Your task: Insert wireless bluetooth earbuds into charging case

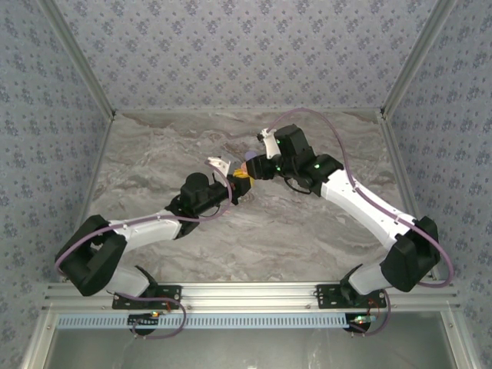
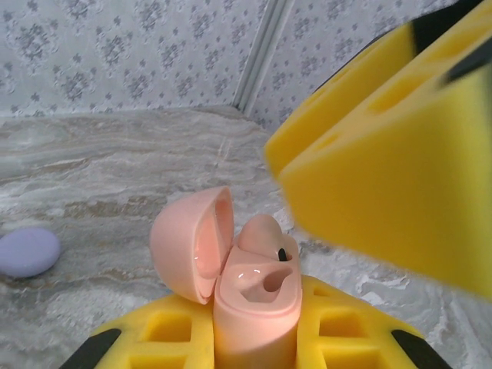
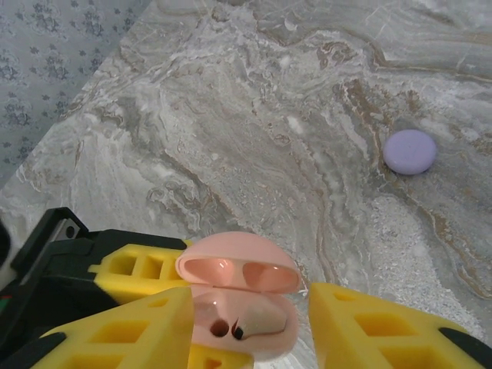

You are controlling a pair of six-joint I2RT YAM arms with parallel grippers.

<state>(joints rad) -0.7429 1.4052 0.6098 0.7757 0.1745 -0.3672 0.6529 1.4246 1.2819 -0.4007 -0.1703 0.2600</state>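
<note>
1. At the near edge, the two arms are reaching inward from their bases, the left one from the left and the right one from the right. They are meeting over the middle of the marble table (image 1: 154, 154).
2. The left gripper (image 2: 254, 342) is pressing its yellow pads together on the lower body of the pink charging case (image 2: 254, 307) and holding it upright.
3. The lid (image 2: 188, 246) of the case is standing open, tipped back on its hinge to one side.
4. One pale pink earbud (image 2: 260, 231) is sitting in one socket of the case, with a small dark tip showing. The socket beside it is lying bare.
5. The right gripper (image 3: 250, 304) is hovering at the case with its fingers apart, one yellow finger on each side. Whether either finger is touching the case I cannot tell.
6. Farther back, a round purple disc (image 3: 410, 151) is lying flat on the table, apart from the case.
</note>
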